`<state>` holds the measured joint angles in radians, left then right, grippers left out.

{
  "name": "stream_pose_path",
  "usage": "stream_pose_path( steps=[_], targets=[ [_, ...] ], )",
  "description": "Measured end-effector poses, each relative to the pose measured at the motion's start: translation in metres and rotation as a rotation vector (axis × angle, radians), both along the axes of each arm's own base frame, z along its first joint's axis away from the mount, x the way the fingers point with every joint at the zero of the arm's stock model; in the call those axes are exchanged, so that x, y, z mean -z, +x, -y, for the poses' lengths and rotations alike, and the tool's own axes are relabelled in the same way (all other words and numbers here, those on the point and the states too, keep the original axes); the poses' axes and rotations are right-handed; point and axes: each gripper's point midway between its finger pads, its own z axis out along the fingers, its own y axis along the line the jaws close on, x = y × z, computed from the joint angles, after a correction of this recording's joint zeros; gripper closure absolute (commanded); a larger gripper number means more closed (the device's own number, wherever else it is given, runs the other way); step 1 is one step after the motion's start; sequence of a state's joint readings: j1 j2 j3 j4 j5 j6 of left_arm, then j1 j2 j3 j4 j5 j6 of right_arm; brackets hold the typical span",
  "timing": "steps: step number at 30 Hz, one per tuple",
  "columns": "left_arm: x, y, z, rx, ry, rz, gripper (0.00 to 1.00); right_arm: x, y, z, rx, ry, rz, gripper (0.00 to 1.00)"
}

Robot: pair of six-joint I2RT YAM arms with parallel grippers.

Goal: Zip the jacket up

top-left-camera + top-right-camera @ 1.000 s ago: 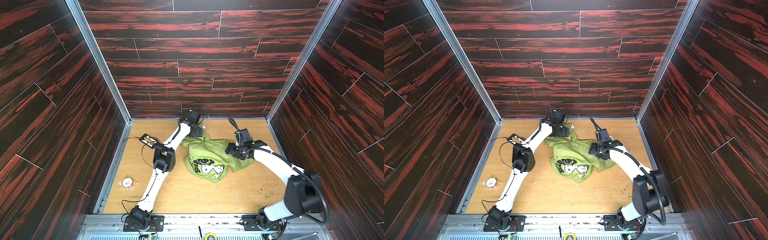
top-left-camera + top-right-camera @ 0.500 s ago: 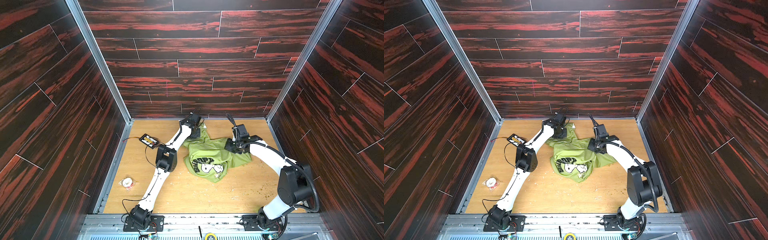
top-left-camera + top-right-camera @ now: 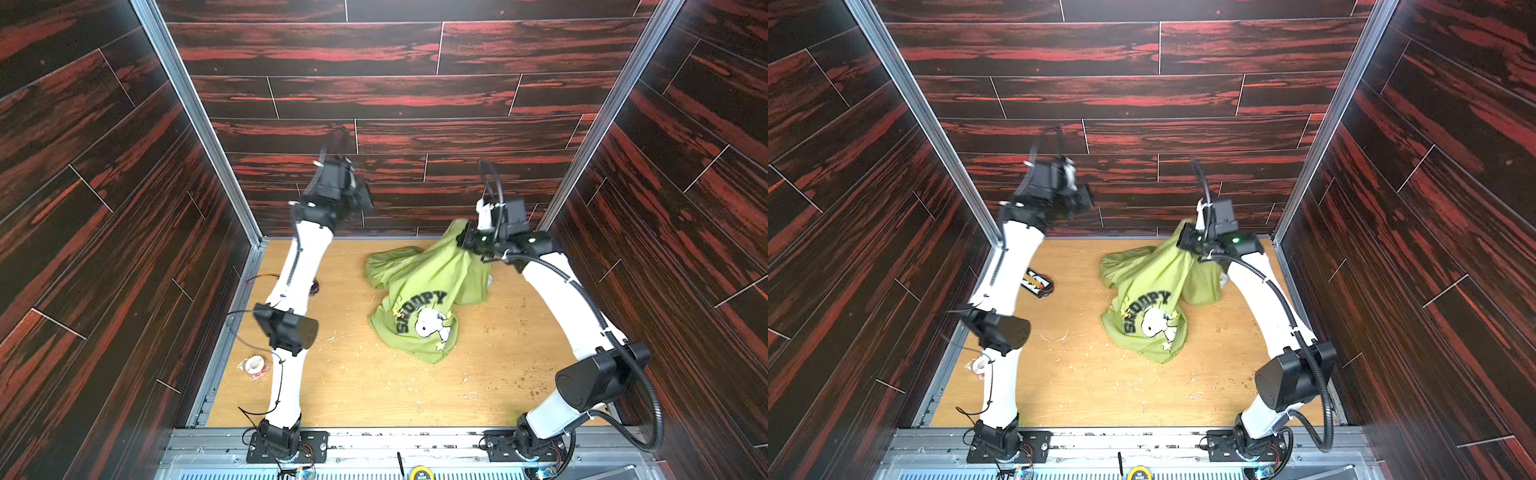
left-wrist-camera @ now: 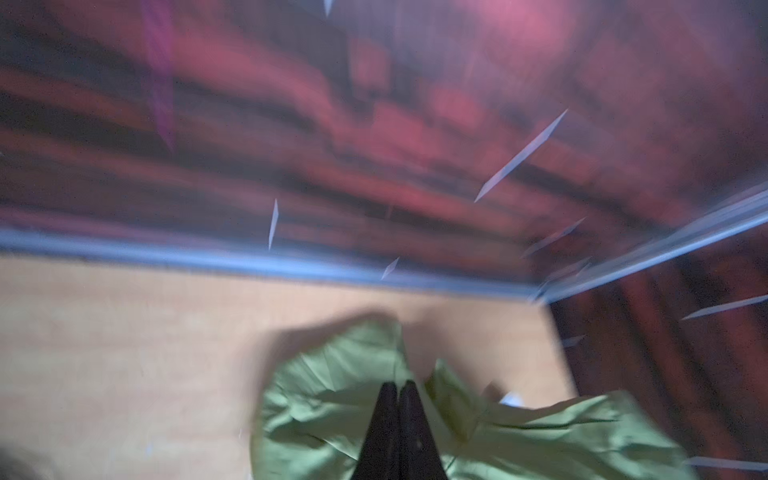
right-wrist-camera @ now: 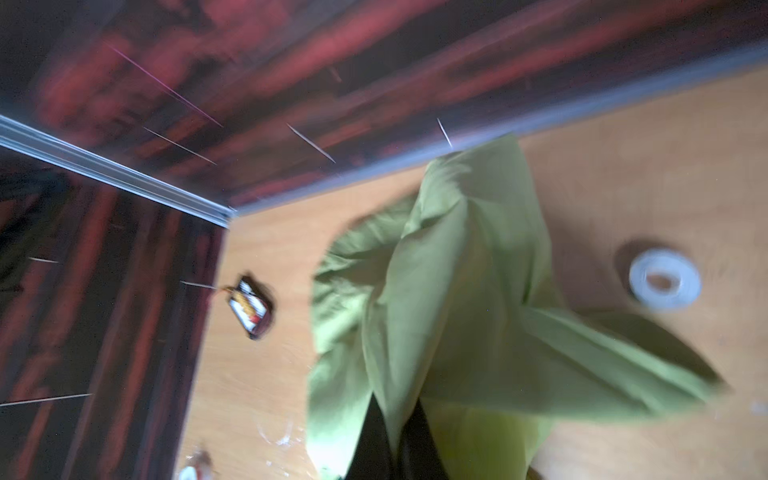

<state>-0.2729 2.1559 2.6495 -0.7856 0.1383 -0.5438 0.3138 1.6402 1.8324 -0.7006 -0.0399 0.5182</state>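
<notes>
Right wrist, thin creased jacket [image 5: 457, 291], draped folds

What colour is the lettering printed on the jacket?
Black lettering on the lime-green jacket, clearest in a top view.

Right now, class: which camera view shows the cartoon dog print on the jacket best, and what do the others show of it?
Both top views: the dog print faces the camera, sharp and unobstructed, on the jacket. Both wrist views show only blurred plain green fabric, no print.
</notes>
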Motion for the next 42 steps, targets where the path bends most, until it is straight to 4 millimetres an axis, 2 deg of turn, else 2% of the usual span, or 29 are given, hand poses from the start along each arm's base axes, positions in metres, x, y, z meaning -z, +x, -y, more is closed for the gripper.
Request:
stream_pose_path(
  steps=[1,3,5,6,8,10,12,14,16,18,20,22,25,28,31,34,36,42],
  targets=[
    [-0.021,-0.005,-0.010,-0.007,-0.031,0.038,0.99,-0.017,0.000,0.001,-0.009,0.017,0.032,1.00],
    [-0.042,-0.014,-0.018,0.002,-0.068,0.073,0.79,-0.049,-0.003,0.002,-0.033,0.045,0.088,1.00],
    [-0.047,-0.021,-0.013,0.035,-0.091,0.071,0.59,-0.082,-0.009,0.000,-0.067,0.074,0.150,1.00],
    [-0.042,-0.024,-0.007,0.060,-0.098,0.049,0.52,-0.102,-0.012,-0.003,-0.091,0.092,0.190,1.00],
    [-0.016,-0.030,0.005,0.113,-0.099,-0.028,0.46,-0.135,-0.018,-0.009,-0.139,0.127,0.263,1.00],
    [0.028,-0.040,0.015,0.158,-0.087,-0.146,0.39,-0.158,-0.022,-0.016,-0.181,0.154,0.312,1.00],
    [0.080,-0.056,0.022,0.194,-0.071,-0.260,0.32,-0.167,-0.022,-0.022,-0.212,0.171,0.330,1.00],
    [0.131,-0.084,0.024,0.228,-0.058,-0.356,0.28,-0.166,-0.019,-0.028,-0.242,0.186,0.323,1.00],
    [0.167,-0.110,0.024,0.255,-0.049,-0.408,0.24,-0.159,-0.015,-0.033,-0.260,0.198,0.299,1.00],
    [0.178,-0.145,0.025,0.293,-0.033,-0.390,0.22,-0.147,-0.009,-0.039,-0.279,0.216,0.254,1.00],
    [0.172,-0.170,0.027,0.326,-0.008,-0.332,0.21,-0.137,-0.004,-0.044,-0.287,0.229,0.223,1.00],
    [0.148,-0.191,0.038,0.372,0.027,-0.219,0.20,-0.130,-0.002,-0.048,-0.293,0.243,0.193,1.00],
    [0.112,-0.221,0.065,0.440,0.105,-0.041,0.20,-0.129,-0.005,-0.055,-0.304,0.258,0.180,1.00],
    [0.098,-0.242,0.092,0.481,0.190,0.066,0.20,-0.131,-0.010,-0.067,-0.319,0.271,0.178,1.00],
    [0.098,-0.258,0.115,0.496,0.284,0.134,0.20,-0.129,-0.012,-0.075,-0.299,0.268,0.171,1.00],
    [0.101,-0.263,0.135,0.481,0.367,0.170,0.20,-0.125,-0.012,-0.080,-0.259,0.251,0.161,1.00],
    [0.105,-0.256,0.145,0.459,0.390,0.175,0.20,-0.122,-0.012,-0.083,-0.231,0.241,0.147,1.00],
    [0.132,-0.245,0.169,0.434,0.434,0.151,0.19,-0.110,-0.010,-0.087,-0.159,0.212,0.123,1.00]
  ],
)
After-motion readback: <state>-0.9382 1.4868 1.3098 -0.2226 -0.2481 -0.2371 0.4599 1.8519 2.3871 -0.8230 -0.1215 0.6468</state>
